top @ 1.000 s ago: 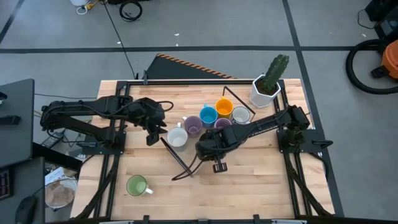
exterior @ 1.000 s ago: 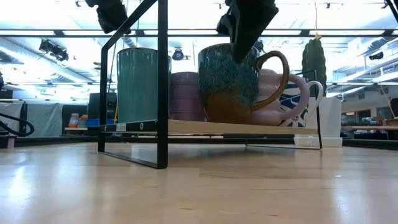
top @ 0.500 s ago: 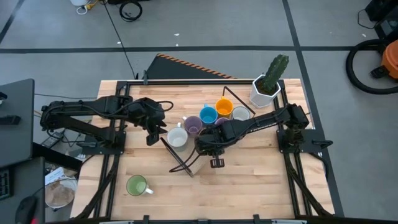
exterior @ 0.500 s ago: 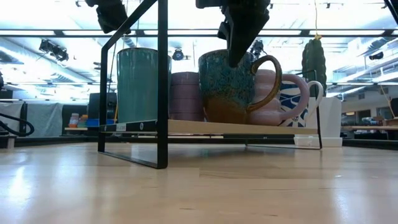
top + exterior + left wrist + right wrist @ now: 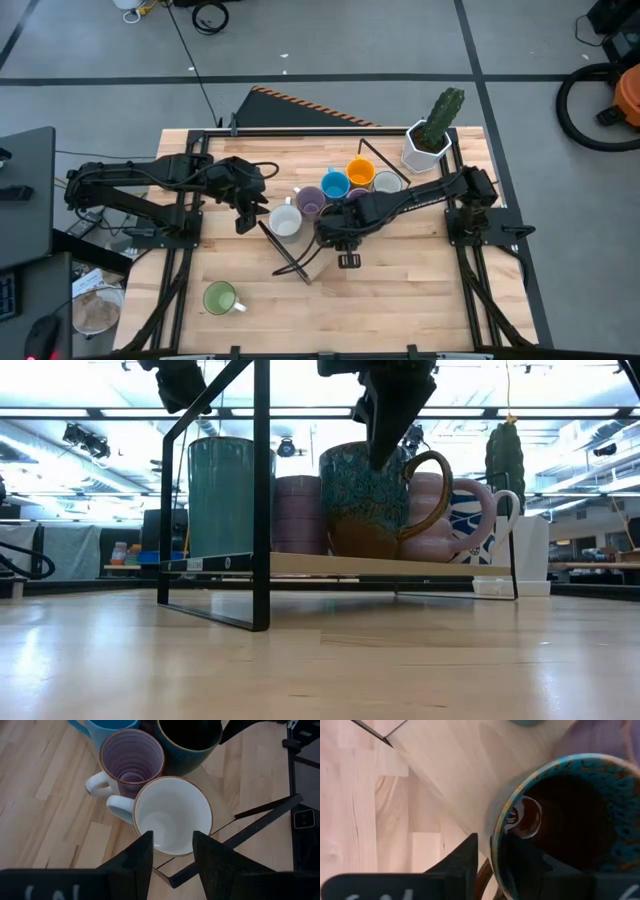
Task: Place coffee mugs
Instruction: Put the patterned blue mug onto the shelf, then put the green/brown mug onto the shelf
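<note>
Our right gripper (image 5: 385, 435) has opened astride the dark brown mug's (image 5: 375, 500) rim, hiding it from above; left gripper (image 5: 170, 852) gapes empty over the white mug (image 5: 172, 815) beside it.

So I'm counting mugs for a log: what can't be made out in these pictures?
High view: the dark teal mug is hidden under the right gripper.
Low view: the orange mug is hidden behind nearer mugs; the green mug is out of frame.
Left wrist view: the blue mug is cut off by the edge.
</note>
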Motion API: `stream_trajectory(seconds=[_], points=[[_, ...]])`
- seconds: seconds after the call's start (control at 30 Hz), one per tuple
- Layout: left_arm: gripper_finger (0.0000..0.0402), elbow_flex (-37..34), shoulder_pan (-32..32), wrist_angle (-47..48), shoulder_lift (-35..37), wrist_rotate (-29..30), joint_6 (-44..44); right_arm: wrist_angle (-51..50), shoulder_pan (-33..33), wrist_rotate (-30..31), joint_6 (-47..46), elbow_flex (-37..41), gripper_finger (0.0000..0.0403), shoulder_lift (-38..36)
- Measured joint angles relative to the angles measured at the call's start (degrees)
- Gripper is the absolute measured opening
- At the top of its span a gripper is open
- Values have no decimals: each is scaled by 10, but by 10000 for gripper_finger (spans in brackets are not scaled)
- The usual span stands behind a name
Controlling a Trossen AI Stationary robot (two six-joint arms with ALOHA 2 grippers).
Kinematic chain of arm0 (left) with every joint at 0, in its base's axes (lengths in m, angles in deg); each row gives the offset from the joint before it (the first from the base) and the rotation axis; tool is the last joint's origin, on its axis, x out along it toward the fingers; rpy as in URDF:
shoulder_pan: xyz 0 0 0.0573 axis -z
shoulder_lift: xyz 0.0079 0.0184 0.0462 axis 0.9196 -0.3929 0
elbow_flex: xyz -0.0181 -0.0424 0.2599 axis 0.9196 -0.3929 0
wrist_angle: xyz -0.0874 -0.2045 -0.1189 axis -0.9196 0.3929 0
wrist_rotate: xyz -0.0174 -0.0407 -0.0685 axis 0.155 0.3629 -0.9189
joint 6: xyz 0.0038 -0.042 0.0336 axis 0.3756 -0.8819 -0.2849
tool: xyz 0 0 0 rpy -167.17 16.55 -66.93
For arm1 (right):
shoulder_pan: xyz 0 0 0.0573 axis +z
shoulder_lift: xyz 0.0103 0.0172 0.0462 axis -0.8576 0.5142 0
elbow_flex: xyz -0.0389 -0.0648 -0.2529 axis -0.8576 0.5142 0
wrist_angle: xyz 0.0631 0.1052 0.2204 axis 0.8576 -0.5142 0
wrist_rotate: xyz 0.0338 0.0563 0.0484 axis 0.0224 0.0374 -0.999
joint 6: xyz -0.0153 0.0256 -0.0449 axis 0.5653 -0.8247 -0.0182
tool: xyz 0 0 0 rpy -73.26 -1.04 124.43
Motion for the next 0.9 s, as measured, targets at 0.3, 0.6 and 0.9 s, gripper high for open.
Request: stream_trajectory(seconds=[0.3,0.6,0.9], points=[[144,0,0,-5,0,0,0,-48,25,33,-24,-37,154,-6],[144,-1,44,-56,0,-216,18,-83,89,68,-52,-79,160,-21],[144,-1,263,-47,-3,-54,-83,-125,159,178,-103,-58,160,-65]])
